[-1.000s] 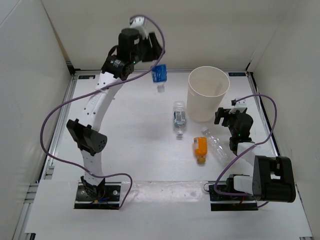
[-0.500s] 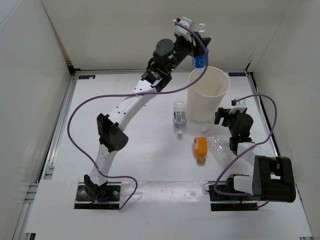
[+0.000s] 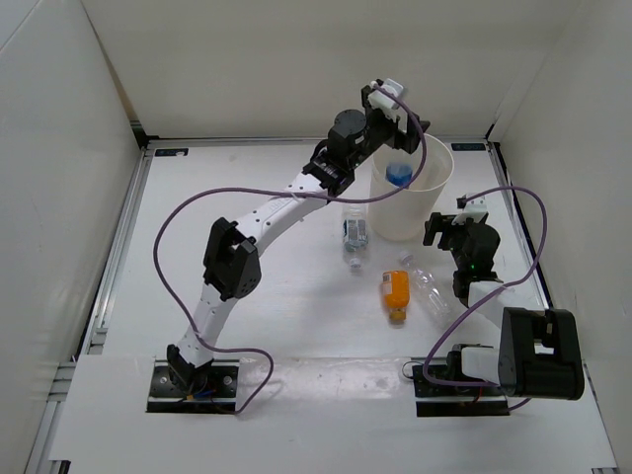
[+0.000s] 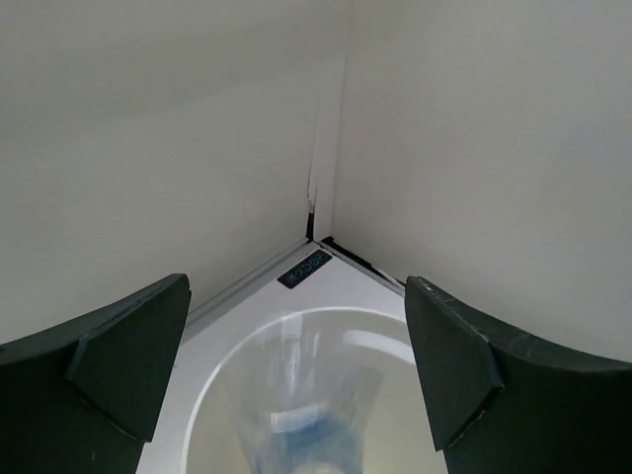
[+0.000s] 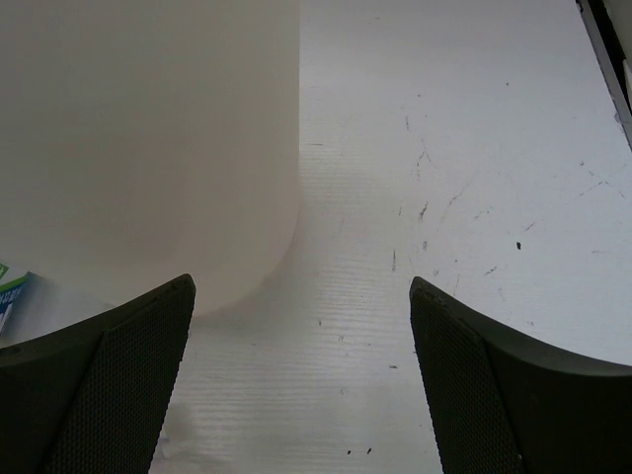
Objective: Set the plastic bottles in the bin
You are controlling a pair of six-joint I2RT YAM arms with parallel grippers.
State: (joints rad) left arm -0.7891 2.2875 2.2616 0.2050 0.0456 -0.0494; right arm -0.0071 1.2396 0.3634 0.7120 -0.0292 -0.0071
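Plastic bottles: blue-label bottle [image 3: 398, 173] is inside the bin [image 3: 395, 215], upper centre-right of the top view, w/ blue showing just under the rim. The other 3 lie on the desk [image 3: 296, 306].

L fingers [image 3: 393, 102] are spread wide, gripping nothing, up above the bin mouth. L wrist cam looks down btwn them: bottle is blurred, low centre of frame, inside the rim, touching neither finger.

R fingers [image 3: 446, 229] are also spread wide & empty, just right of the bin wall, low over the desk. They don't touch the desk.

Only thing seen in the bin is that bottle. On the desk:
- grey-blue-label bottle [image 3: 354, 233], lying just left of the bin base
- orange bottle [image 3: 395, 293], below the bin, centre-right
- plain clear bottle [image 3: 431, 286], slanted, right beside the orange one

Vs 1 s ago: L fingers had the blue-label bottle pinched at upper centre, left of the bin. Half a sec ago it was over the rim. Since then the fingers have let go & it's dropped in. R arm, bin & the 3 desk bottles are unchanged.
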